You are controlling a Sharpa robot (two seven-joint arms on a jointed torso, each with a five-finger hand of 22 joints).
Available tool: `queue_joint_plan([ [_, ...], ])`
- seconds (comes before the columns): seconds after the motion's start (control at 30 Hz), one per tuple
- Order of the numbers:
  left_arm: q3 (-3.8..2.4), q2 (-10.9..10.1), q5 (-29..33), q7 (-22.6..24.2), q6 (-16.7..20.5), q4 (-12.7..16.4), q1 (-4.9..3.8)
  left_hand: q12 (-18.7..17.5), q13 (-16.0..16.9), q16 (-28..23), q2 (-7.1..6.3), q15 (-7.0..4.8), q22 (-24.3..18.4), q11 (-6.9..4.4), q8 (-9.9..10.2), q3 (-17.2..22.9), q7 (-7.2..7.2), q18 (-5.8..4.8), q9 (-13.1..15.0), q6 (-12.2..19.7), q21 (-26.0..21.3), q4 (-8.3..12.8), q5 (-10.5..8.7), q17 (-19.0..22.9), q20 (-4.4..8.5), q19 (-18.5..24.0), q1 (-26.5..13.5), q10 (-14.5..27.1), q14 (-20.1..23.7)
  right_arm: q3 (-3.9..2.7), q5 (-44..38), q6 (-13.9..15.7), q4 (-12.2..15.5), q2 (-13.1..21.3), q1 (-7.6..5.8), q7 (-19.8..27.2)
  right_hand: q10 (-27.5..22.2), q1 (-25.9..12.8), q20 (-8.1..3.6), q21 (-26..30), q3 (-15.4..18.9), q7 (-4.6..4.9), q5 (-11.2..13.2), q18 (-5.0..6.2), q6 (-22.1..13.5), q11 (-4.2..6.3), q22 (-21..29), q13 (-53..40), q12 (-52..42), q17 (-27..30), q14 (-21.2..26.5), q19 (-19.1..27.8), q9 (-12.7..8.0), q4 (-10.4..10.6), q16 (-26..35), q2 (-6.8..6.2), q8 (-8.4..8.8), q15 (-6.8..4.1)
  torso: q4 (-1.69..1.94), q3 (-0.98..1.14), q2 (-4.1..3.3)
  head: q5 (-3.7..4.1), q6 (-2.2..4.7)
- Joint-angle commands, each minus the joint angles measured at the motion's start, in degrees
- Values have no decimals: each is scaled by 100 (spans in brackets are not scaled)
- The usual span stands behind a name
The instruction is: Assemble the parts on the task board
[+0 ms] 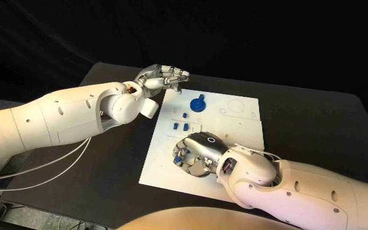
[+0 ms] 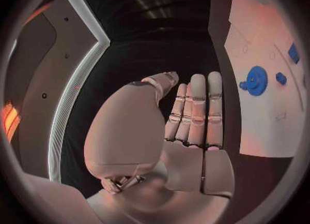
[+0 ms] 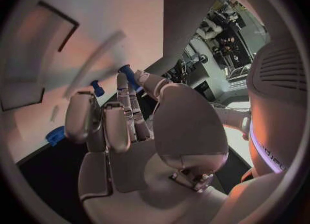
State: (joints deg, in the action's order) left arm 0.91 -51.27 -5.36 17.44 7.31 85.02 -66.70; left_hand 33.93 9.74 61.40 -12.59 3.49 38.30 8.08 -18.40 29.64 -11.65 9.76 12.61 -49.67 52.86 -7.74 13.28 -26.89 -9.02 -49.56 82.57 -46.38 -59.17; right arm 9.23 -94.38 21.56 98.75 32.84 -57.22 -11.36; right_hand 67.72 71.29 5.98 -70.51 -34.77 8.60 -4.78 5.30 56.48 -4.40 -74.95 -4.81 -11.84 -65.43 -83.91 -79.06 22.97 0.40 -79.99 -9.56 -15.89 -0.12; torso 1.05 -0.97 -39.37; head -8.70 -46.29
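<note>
The white task board [image 1: 245, 129] lies mid-table. On its upper part stands a blue gear [image 1: 198, 104], with small blue pieces [image 1: 181, 126] just below it. My left hand [image 1: 161, 78] hovers over the board's far left corner and holds nothing; in the left wrist view its fingers [image 2: 197, 110] lie straight, with the gear [image 2: 256, 80] off to one side. My right hand [image 1: 198, 153] is curled down over the board's near left part, next to a small blue piece [image 1: 178, 160]. A blue peg [image 3: 127, 74] shows between its thumb and a fingertip; whether it is pinched is unclear.
The black table [image 1: 307, 113] surrounds the board on all sides. White cables [image 1: 53, 166] hang from my left arm near the table's left edge. Two more blue pieces [image 3: 97, 87] lie on the board beyond my right hand's fingers.
</note>
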Motion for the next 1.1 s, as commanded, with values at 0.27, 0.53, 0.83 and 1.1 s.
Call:
queue_joint_plan([
  [0.27,-3,-4,27,14,-101,18,-4,36,-7,-18,47,34,-7,13,-15,-24,-2,77,10,44,-33,5,11,4,-24,2,-1,42,11,28,66,104,-16,35,33,-284,-22,-115,-8,121,68,0,-54,-25,-650,15,-92,-61,-13,73,-132,75,-214,69,28,-174,478,-7,-6,4,-1,12,16],
  [0.53,-3,-10,27,12,-106,18,-4,36,-7,-18,47,34,-7,13,-15,-24,-2,77,10,44,-33,5,11,4,-24,2,-1,42,11,25,210,567,140,183,38,-79,30,-101,-42,58,105,-29,-71,-43,-929,64,-152,-108,-55,12,-150,22,-275,73,-3,-239,650,-46,-5,4,3,46,45],
  [0.83,-2,-29,27,12,-114,19,-3,42,-7,-15,50,33,-8,12,-16,-24,-2,78,11,50,-33,9,11,3,-24,0,3,47,10,-37,1287,1076,663,880,-149,599,87,-110,-65,38,227,-3,-130,-53,-977,69,-189,-184,-111,-15,-161,-9,-302,136,-24,-267,706,-58,-10,-5,15,177,134],
  [1.1,22,-40,28,17,-113,-2,-2,46,-7,-13,50,33,-8,12,-18,-25,-2,78,11,51,-34,11,11,2,-24,-1,5,48,9,-54,3205,674,961,1775,-515,995,555,-58,-58,-294,436,-8,-286,-126,-292,92,-438,-707,-776,-359,-244,-206,-182,162,-215,-154,325,-68,-46,-6,63,456,206],
])
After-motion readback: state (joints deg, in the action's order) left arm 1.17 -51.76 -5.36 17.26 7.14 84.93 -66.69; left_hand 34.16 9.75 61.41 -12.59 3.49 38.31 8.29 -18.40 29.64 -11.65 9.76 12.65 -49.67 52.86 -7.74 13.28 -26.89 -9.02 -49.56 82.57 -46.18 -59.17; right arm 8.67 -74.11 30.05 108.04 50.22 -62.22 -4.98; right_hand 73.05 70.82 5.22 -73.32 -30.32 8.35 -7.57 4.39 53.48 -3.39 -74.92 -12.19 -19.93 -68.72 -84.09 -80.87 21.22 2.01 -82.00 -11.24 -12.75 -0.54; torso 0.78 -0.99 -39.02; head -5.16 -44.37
